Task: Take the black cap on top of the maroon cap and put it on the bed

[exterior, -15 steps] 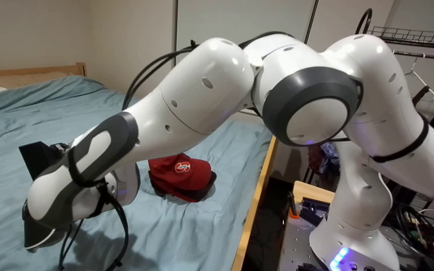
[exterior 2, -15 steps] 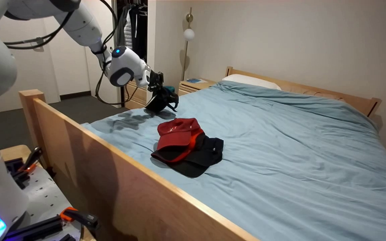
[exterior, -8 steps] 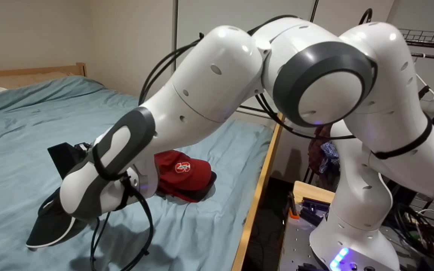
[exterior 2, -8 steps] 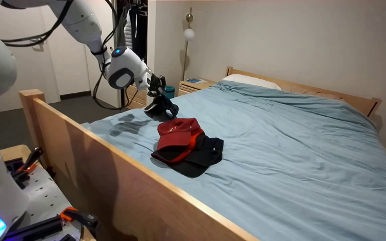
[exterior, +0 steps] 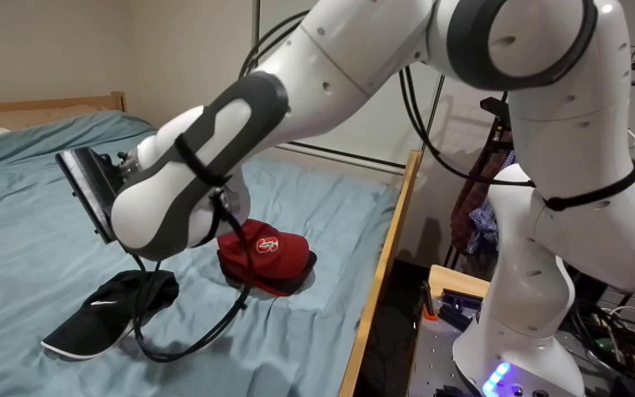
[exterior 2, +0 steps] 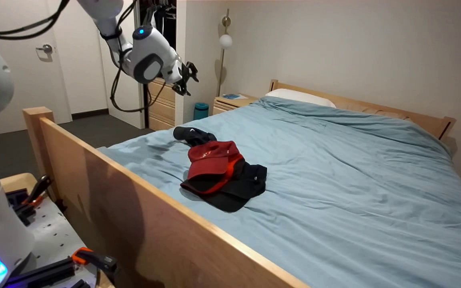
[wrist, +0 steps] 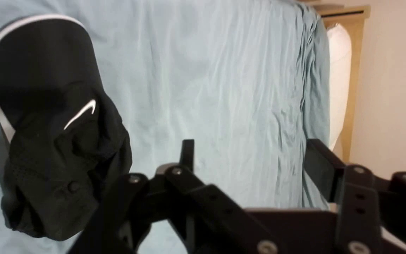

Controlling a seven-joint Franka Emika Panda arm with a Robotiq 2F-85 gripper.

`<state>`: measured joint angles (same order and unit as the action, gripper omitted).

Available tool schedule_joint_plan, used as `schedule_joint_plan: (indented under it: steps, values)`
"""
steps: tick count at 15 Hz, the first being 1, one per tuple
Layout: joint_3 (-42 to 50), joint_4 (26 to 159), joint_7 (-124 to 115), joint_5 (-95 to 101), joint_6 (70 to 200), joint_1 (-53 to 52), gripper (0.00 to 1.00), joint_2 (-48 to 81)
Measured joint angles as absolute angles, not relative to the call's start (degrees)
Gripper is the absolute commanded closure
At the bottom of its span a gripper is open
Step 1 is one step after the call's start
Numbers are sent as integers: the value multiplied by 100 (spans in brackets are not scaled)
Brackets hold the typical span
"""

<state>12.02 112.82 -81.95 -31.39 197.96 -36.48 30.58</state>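
Hand (wrist: 250, 155) risen, spread wide, above bed (exterior 2: 334, 180)

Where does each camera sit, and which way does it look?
In an exterior view, the camera seems to sit beside the bed, facing across its foot end; the robot's arm and base show.
In an exterior view, it seems to sit beyond the footboard, facing the bed and headboard; the arm, part of the base and the gripper show.
In the wrist view, it rides at the arm's end, facing the bed; the open gripper's fingers show.
Both exterior views share the black cap and maroon cap.
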Motion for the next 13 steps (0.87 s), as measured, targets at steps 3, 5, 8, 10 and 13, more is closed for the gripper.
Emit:
schedule_joint_plan:
  steps: [3, 5, 8, 10, 13]
  values:
    - [-141, 12068, -8774, -1708, 19766, -2432, 0, 2081]
    - [-1009, 12700, -9358, -793, 19612, -1566, 0, 1553]
    - [-2229, 13467, -10372, 637, 19534, -250, 0, 1146]
    - [-2868, 13850, -10881, 1557, 19635, 600, 0, 1141]
    - [-3466, 13972, -11311, 2556, 19861, 1798, 0, 1154]
